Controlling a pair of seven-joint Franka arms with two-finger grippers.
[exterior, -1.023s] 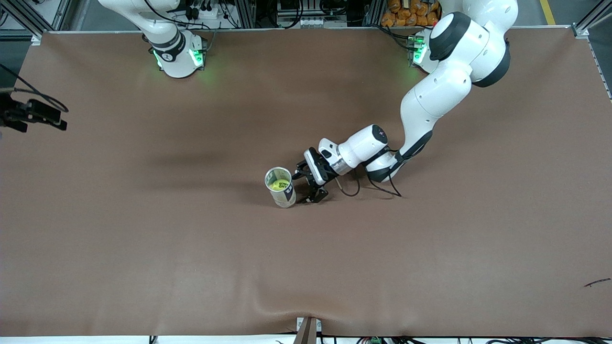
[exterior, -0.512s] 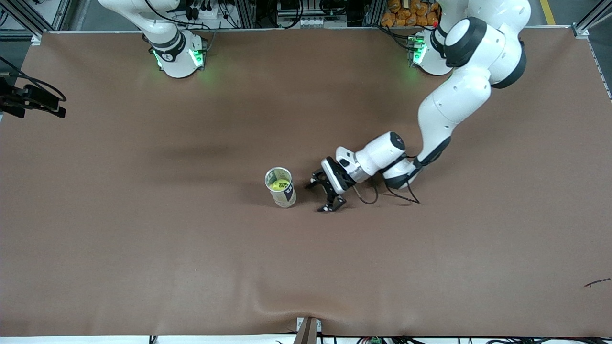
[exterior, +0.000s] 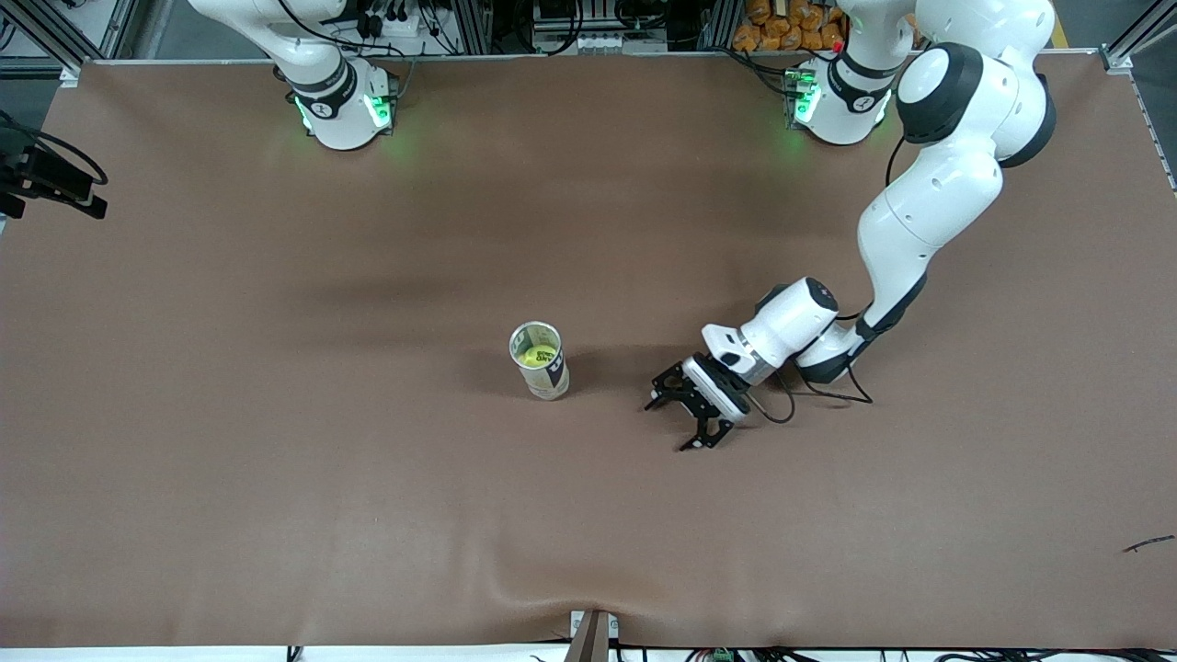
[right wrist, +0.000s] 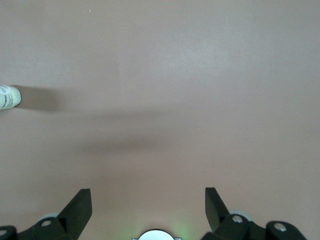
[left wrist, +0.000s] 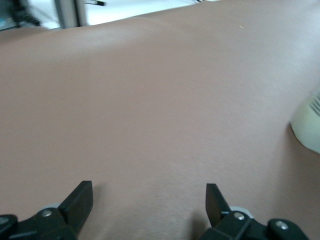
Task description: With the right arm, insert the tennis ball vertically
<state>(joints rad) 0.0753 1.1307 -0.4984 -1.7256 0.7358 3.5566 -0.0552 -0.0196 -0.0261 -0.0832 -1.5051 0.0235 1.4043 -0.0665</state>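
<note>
front view: we find the tennis ball (exterior: 535, 354) already seated inside the upright can (exterior: 540, 360), which stands near the middle of the bench (exterior: 276, 441). the change over the last second lies with the left arm: its left pincer (exterior: 685, 423) was right beside the can a second ago, stood just clear of it half a second ago, and now sits well apart from it, toward the left arm's end of the bench. its fingers are spread and grasp nothing. the can has not shifted or tipped during this withdrawal. the right pincer (exterior: 55, 188) shows only as a dark shape at the edge of this view, off the right arm's end of the bench, where that arm waits.

left wrist view: both fingertips (left wrist: 80, 200) of the left pincer are apart with only bare bench between them. a pale sliver of the can (left wrist: 307, 125) shows at the frame edge, no contact.

right wrist view: the right pincer (right wrist: 147, 207) is likewise released and empty, looking down on bare bench, with the can (right wrist: 9, 96) small and distant at the frame edge.

our judgement: the insertion appears complete and the can stands unsupported. what remains looks like the arms clearing away. we note no visible risk to the can at present.
</note>
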